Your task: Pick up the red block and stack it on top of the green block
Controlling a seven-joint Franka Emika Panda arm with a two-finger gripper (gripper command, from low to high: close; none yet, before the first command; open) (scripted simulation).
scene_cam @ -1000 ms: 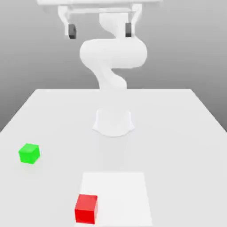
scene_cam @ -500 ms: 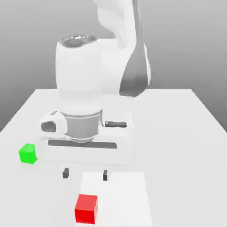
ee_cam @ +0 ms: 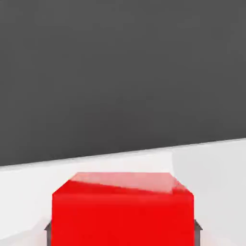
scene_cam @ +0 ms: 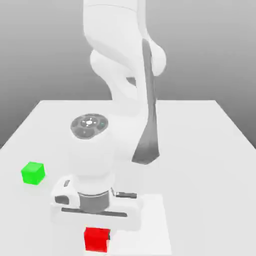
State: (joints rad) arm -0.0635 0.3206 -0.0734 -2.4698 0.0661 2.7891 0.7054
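On the white table (scene_cam: 200, 200), the gripper (scene_cam: 97, 235) pinches the red block (scene_cam: 96, 240).
Grey wall (scene_cam: 200, 50) behind; green block (scene_cam: 33, 173) at the exterior view's left.

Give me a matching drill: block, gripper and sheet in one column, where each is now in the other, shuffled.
1. Green block
2. Gripper
3. White sheet
4. Red block

A. Closed on a block
B. Partly beneath the robot's hand, in the exterior view
C. Between the two fingers
D. On the table, toward the exterior view's left, apart from the hand

Pairs: 1-D, 2-A, 3-B, 4-C
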